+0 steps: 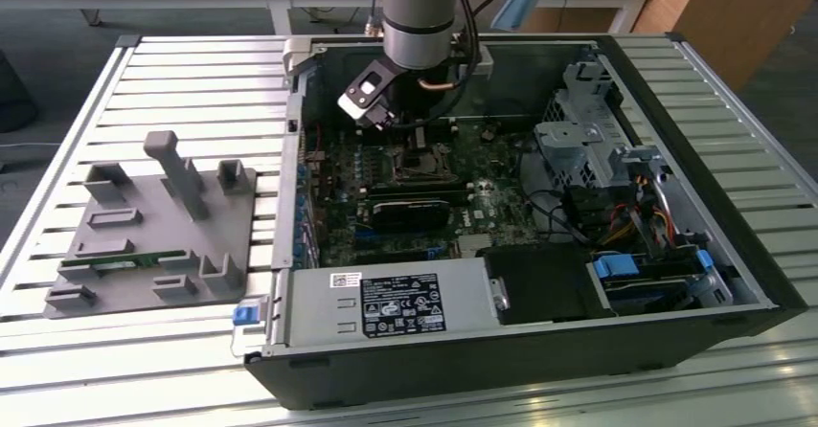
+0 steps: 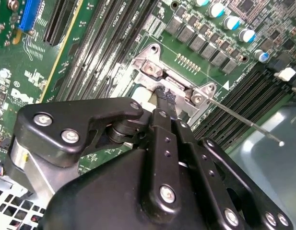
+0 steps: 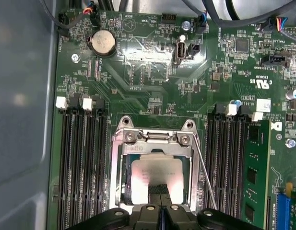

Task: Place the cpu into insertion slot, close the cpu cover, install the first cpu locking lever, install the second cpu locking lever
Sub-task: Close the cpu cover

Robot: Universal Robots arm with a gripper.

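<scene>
The cpu, a silvery-beige square, lies in the insertion slot on the motherboard. The thin silver cpu cover lies flat around it, and the chip shows through its window. My gripper is shut, and its black tips are down at the near edge of the chip's top with nothing between them. In the second wrist view the gripper meets the socket's metal frame. One thin wire locking lever runs along the socket's side, and its free end sticks out over the memory slots.
Black memory slots flank the socket, with a green memory stick in one. The case wall is close by. A black card, the power supply and the drive cage sit around it. A grey fixture stands at the exterior view's left.
</scene>
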